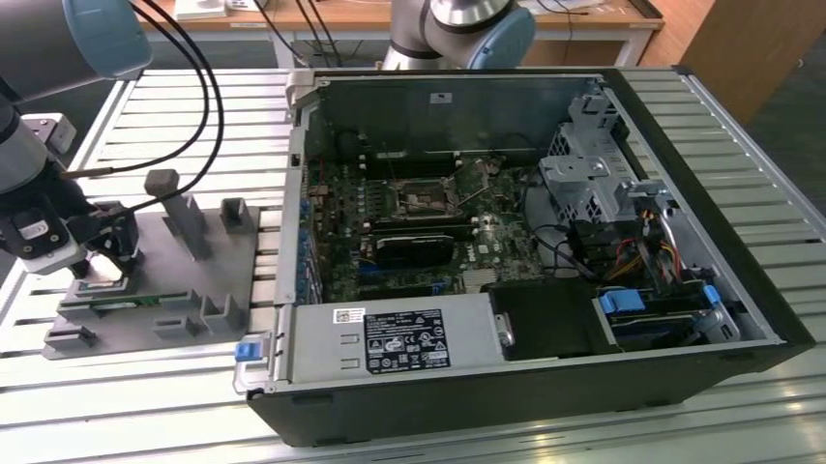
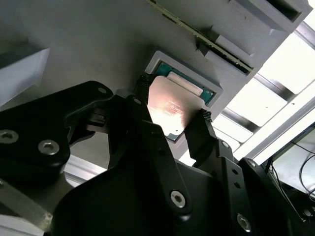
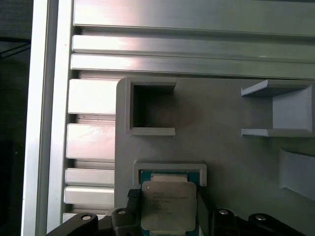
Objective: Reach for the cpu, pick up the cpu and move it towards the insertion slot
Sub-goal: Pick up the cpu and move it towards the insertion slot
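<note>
The cpu, a flat square chip with a silvery top, sits between my gripper's two black fingers down in the square pocket of the grey fixture. My gripper is shut on the cpu, one finger on each opposite edge. In the first wrist view the cpu covers most of its pocket, with the gripper around it. In the exterior view my gripper hangs low over the fixture at that view's left. The insertion slot lies on the motherboard inside the open computer case, far from the gripper.
Upright grey posts stand on the fixture beside my gripper, and a thin green strip lies along its near edge. The open computer case has tall walls around the motherboard. Black cables hang over the slatted table. Another arm stands behind the case.
</note>
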